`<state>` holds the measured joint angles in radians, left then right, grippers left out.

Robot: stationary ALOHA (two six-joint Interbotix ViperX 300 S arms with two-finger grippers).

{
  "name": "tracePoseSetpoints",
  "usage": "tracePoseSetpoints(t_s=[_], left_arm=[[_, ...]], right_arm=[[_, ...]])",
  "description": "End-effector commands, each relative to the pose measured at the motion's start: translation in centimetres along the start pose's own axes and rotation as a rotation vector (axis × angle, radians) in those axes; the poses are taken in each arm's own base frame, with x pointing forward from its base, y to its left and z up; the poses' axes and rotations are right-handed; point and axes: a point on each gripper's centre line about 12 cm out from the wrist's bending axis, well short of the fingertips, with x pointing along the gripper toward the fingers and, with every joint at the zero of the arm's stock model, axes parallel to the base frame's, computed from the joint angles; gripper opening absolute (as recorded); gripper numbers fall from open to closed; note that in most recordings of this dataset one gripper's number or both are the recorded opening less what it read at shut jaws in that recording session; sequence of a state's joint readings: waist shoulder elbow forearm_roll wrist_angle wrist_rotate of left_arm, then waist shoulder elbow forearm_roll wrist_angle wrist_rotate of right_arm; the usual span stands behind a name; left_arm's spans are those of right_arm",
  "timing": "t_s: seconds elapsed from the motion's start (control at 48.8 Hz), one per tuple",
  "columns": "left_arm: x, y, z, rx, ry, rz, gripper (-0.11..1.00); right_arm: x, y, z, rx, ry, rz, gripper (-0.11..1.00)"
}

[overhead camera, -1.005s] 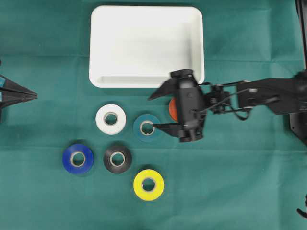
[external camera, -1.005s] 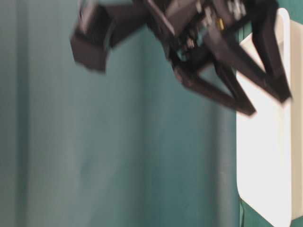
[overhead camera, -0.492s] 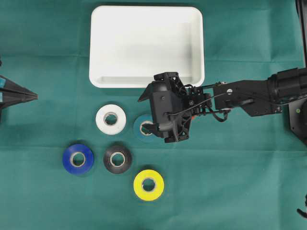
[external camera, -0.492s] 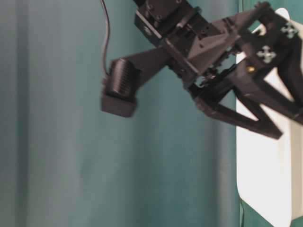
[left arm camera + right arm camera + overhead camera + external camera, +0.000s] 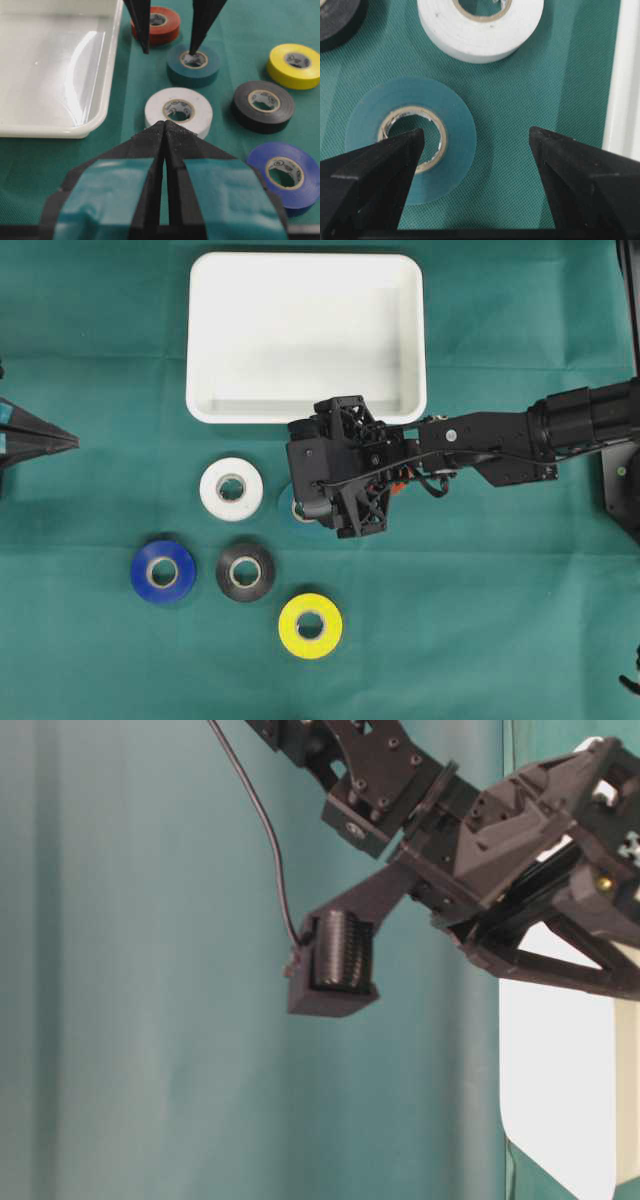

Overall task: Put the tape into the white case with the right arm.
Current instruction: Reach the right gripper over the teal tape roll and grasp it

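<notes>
**Right gripper straddling wall of teal tape roll, not yet closed**

In the overhead view, at the far left edge, the left gripper is seen parked with its jaws pressed together, holding nothing. Left of centre, the white roll, blue roll, black roll and yellow roll lie flat on the green cloth. The white case sits at upper centre, with nothing in it.

At centre, the teal tape lies flat just below the case's lower rim, mostly hidden from overhead by the right gripper. Its jaws stand apart: one finger is seen at the core hole, the other outside the roll on the case side. Nothing is grasped yet.

The roll is judged light, stiff and smooth-sided; a pinch across the wall, hole to outer face, should hold, though slipping is possible.

The white roll lies close beside the teal one, and the orange roll just behind it; either could be nudged. The case rim must be cleared on the lift.
</notes>
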<state>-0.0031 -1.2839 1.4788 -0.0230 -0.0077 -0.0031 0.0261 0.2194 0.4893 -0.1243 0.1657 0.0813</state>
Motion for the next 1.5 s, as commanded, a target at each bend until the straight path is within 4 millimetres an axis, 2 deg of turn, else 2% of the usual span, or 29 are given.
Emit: tracePoseSetpoints(t_s=[0.0,0.226,0.41,0.656,0.718,0.841,0.943,1.251,1.477], left_arm=[[0.1,0.0,0.5,-0.001,-0.012,-0.002,0.0],[0.0,0.0,0.5,-0.001,-0.014,-0.002,0.0],[0.1,0.0,0.5,-0.001,-0.012,-0.002,0.0],[0.0,0.0,0.5,-0.003,-0.014,-0.002,0.0],[0.0,0.0,0.5,-0.001,-0.014,-0.002,0.0],[0.0,0.0,0.5,-0.003,-0.014,-0.002,0.0],[0.0,0.0,0.5,-0.003,-0.012,-0.002,0.0],[0.0,0.0,0.4,-0.001,-0.011,-0.002,0.0],[0.0,0.0,0.5,-0.001,-0.014,-0.002,0.0]], right_arm=[[-0.6,0.0,1.3,0.0,-0.031,-0.001,0.55],[-0.4,0.0,1.3,0.0,-0.028,-0.002,0.55],[1.1,0.1,1.0,0.03,0.009,-0.001,0.55],[1.7,0.0,1.0,0.045,0.036,-0.006,0.54],[1.7,0.0,1.0,0.044,0.042,-0.006,0.48],[1.6,0.2,0.9,0.039,0.065,-0.006,0.16],[1.5,0.3,0.9,0.037,0.073,-0.006,0.02],[1.0,0.5,1.4,0.036,0.059,-0.003,0.01],[-2.6,0.4,3.7,0.043,-0.008,-0.007,0.01]])
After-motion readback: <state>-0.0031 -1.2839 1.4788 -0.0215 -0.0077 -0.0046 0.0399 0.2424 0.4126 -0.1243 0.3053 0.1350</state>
